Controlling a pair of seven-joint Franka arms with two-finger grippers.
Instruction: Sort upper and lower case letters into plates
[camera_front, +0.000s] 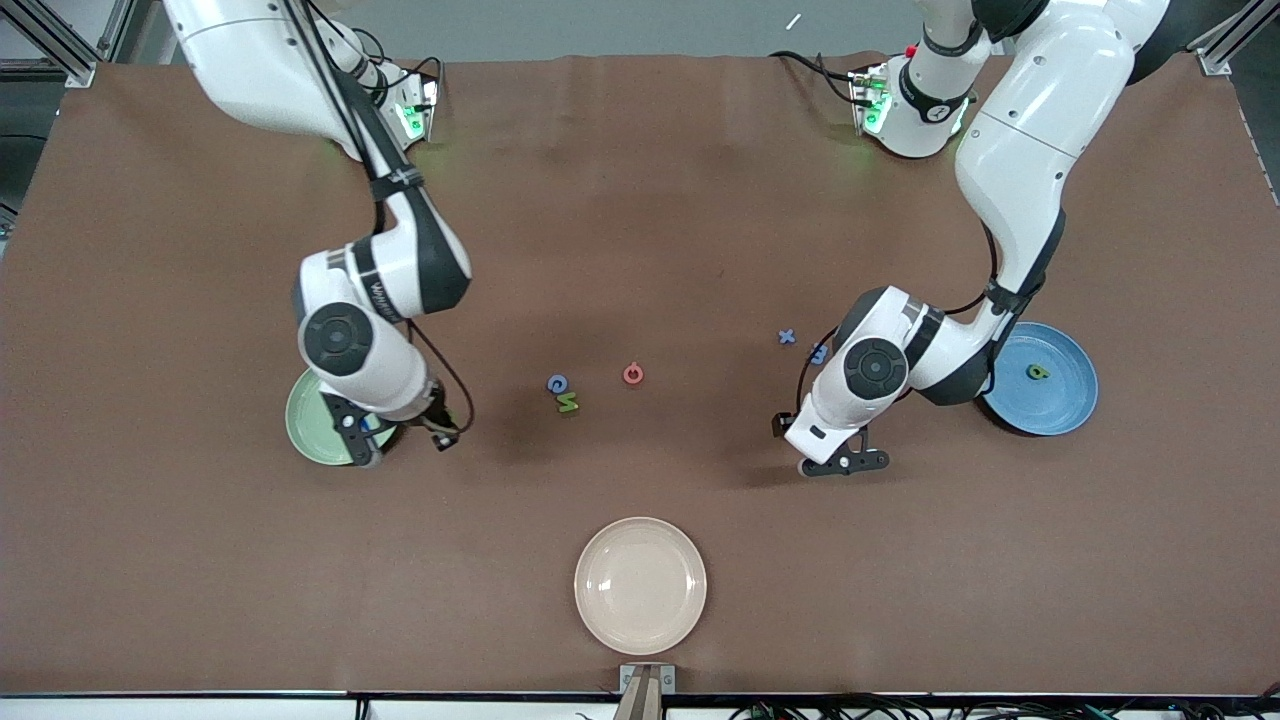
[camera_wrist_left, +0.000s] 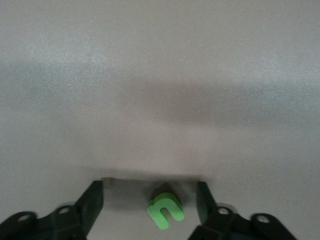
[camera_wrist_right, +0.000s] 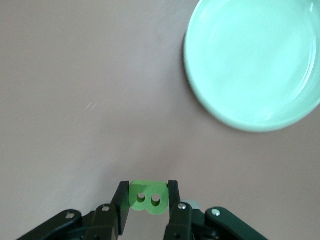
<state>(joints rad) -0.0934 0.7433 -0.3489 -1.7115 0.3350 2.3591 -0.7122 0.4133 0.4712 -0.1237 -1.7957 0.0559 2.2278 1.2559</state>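
Observation:
My right gripper (camera_wrist_right: 148, 186) is shut on a green capital B (camera_wrist_right: 147, 201) and holds it over the table at the rim of the pale green plate (camera_wrist_right: 255, 65). From the front, that gripper (camera_front: 365, 445) overlaps the pale green plate (camera_front: 312, 420). My left gripper (camera_wrist_left: 150, 186) is low over the table and open. A green small n (camera_wrist_left: 165, 210) lies between its fingers, touching neither. From the front, the left gripper (camera_front: 845, 462) hides the n. The blue plate (camera_front: 1060, 410) holds a green letter (camera_front: 1038, 372).
A blue x (camera_front: 787, 337) and a blue m (camera_front: 819, 352) lie beside the left arm's wrist. Mid-table lie a pinkish-red letter (camera_front: 632, 374), a blue letter (camera_front: 557, 383) and a green N (camera_front: 568, 404). A cream plate (camera_front: 640, 585) sits nearest the front camera.

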